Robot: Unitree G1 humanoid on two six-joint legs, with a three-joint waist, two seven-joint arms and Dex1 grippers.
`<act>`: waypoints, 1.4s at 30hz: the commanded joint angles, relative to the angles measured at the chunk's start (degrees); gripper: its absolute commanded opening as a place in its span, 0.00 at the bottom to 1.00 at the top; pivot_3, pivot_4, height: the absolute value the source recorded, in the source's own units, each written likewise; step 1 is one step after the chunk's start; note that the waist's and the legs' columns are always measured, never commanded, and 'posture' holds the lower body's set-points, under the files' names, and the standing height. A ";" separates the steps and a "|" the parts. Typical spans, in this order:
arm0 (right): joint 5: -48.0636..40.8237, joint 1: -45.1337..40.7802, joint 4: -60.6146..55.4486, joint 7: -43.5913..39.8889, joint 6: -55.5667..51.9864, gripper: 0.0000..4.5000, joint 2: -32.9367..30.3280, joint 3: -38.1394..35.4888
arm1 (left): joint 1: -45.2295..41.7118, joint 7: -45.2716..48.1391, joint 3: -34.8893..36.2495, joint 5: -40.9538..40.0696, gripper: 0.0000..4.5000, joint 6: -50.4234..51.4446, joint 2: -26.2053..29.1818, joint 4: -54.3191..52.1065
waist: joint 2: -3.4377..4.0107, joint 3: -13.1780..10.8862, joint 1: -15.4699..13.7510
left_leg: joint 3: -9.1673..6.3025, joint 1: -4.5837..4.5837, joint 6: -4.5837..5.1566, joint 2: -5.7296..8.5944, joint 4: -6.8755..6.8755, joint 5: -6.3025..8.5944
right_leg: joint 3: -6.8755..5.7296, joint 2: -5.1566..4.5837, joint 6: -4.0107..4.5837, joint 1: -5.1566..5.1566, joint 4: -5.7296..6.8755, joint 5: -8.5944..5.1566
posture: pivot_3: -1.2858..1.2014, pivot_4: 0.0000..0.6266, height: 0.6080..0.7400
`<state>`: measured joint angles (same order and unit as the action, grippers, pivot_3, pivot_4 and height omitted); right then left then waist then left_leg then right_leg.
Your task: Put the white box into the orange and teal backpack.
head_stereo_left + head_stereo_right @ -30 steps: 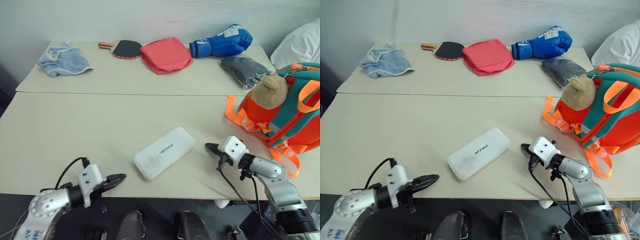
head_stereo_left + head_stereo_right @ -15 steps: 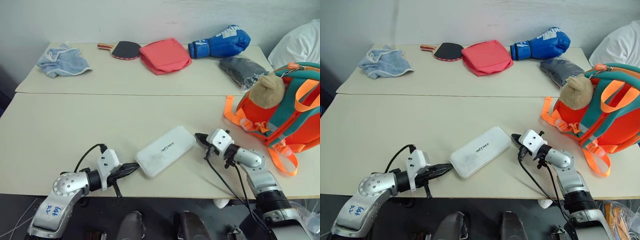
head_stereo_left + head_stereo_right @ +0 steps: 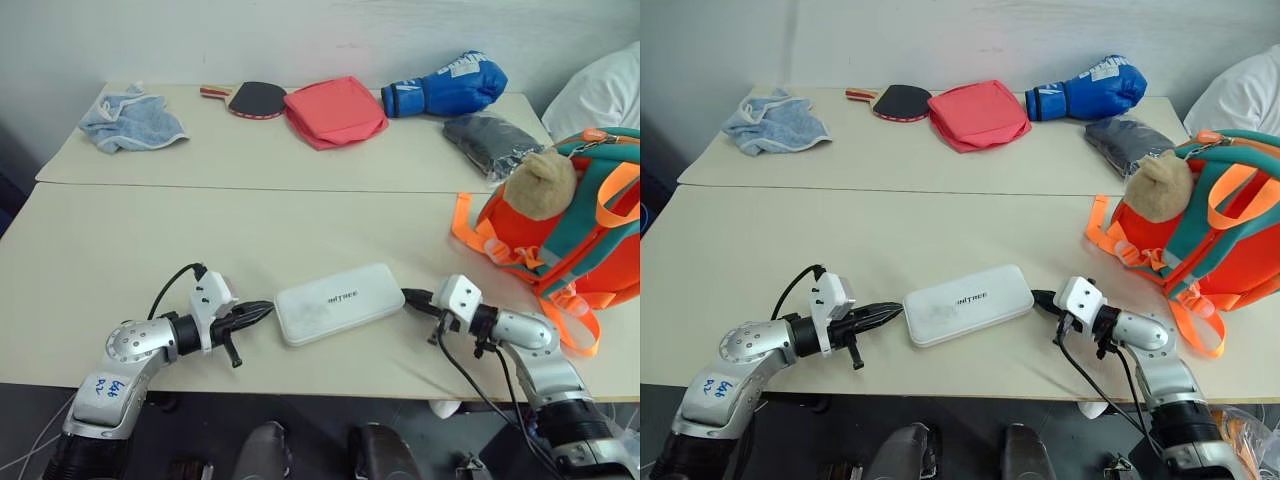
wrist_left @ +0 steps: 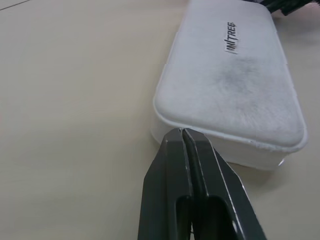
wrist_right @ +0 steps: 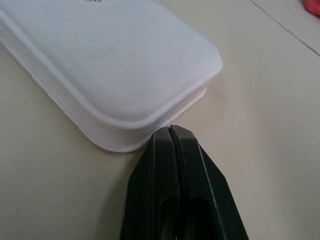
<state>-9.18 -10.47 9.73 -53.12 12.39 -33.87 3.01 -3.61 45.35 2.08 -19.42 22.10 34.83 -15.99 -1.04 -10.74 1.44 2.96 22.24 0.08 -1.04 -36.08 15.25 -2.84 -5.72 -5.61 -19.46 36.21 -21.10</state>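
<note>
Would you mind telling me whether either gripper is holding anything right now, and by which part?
Neither holds anything. The left gripper and right gripper are both shut, their tips at opposite short ends of the white box, which lies flat on the table.

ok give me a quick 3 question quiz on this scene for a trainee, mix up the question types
1. True or false: the white box is already inside the orange and teal backpack.
2. Multiple choice: how do the left hand and the right hand stand? A) both open B) both shut, one at each end of the box C) left shut on the box, right open
3. Fill in: the tan plush toy hangs on the ____.

Key:
1. False; the box lies on the table.
2. B
3. backpack
</note>
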 commanded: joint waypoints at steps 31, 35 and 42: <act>-3.73 11.97 -20.48 -0.26 -13.02 0.00 -8.92 -6.97 | -37.54 10.78 -5.49 -17.79 0.99 66.80 8.33 37.59 | -0.01 -0.01 -1.25 | -0.01 0.05 -0.06 0.09 -0.05 -0.06 | 0.05 0.07 -0.05 -0.15 0.24 -0.03 | 0.52 0.24 1.00; -3.22 10.58 -20.82 0.10 -13.30 0.00 -8.03 -5.45 | -40.40 7.09 -5.90 -17.49 0.99 70.26 3.67 39.68 | -0.01 -0.01 -1.43 | -0.01 0.07 -0.05 0.13 -0.14 -0.06 | 0.06 0.04 -0.07 -0.13 0.26 -0.04 | 0.52 0.24 1.00; -2.65 7.58 -20.93 0.31 -13.93 0.00 -6.51 -2.81 | -39.94 4.89 -12.30 -26.54 0.99 70.40 3.42 35.80 | -0.01 -0.01 -1.43 | -0.02 0.05 -0.12 0.12 -0.15 -0.09 | 0.08 0.03 -0.07 -0.11 0.26 -0.04 | 0.52 0.24 1.00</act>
<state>-11.42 -2.11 -9.22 -52.93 -1.55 -40.59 0.22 -44.76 51.75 -7.53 -43.78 90.87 38.76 20.62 -1.05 -10.75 0.01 2.93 22.30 -0.04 -0.91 -36.22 15.16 -2.75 -5.70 -5.68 -19.55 36.45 -21.14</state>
